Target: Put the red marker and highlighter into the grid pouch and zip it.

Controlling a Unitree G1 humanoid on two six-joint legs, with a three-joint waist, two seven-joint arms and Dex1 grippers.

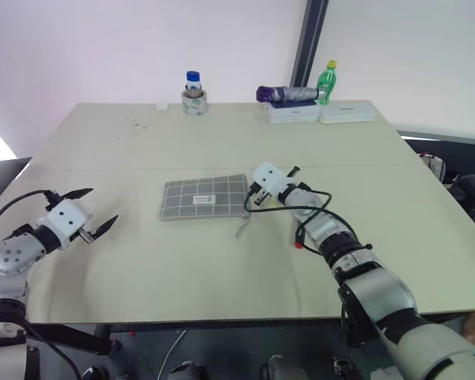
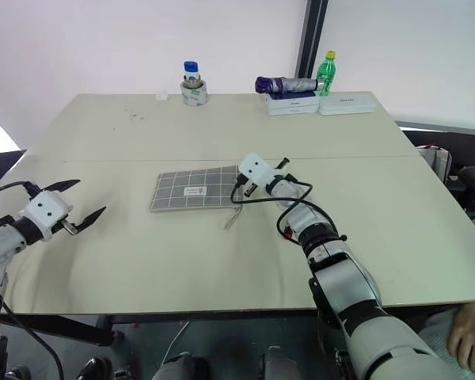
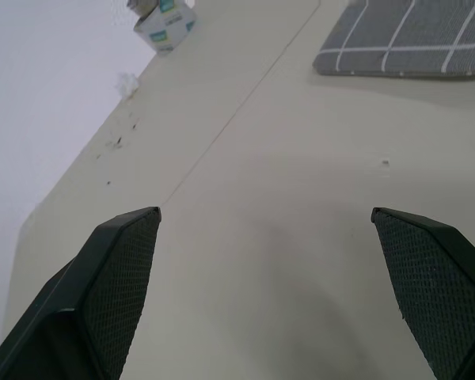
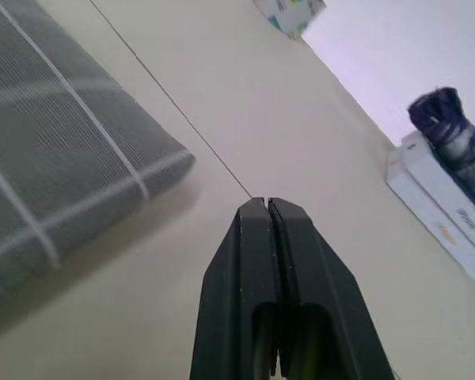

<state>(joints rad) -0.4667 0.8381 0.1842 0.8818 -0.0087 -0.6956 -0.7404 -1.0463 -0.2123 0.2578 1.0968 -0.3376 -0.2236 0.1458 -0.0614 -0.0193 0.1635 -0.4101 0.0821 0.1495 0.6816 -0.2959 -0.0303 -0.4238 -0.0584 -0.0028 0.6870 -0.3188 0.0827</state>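
Lying flat near the middle of the pale table (image 1: 142,269) is the grid pouch (image 1: 204,197), grey with thin white lines and a small white label on its upper face. Its light pull cord (image 1: 243,226) trails off the corner nearest the robot's right arm and rests on the tabletop.

Just beside that end of the pouch sits the right gripper (image 1: 251,200), its two black fingers pressed tight together with nothing between them. From the wrist, the closed tips hang above bare table with the pouch corner close alongside, not touching it.

A small red tip (image 1: 299,245) peeks out on the table from under the right forearm; I cannot tell whether it belongs to the red marker.

Over on the other side, the left gripper (image 1: 95,212) hovers above the table well apart from the pouch, its fingers spread wide and empty.

Along the far edge stand a small jar with a blue lid (image 1: 193,93), a green bottle with a yellow cap (image 1: 326,81), and a folded purple umbrella (image 1: 288,94) lying on flat white boxes (image 1: 321,113).
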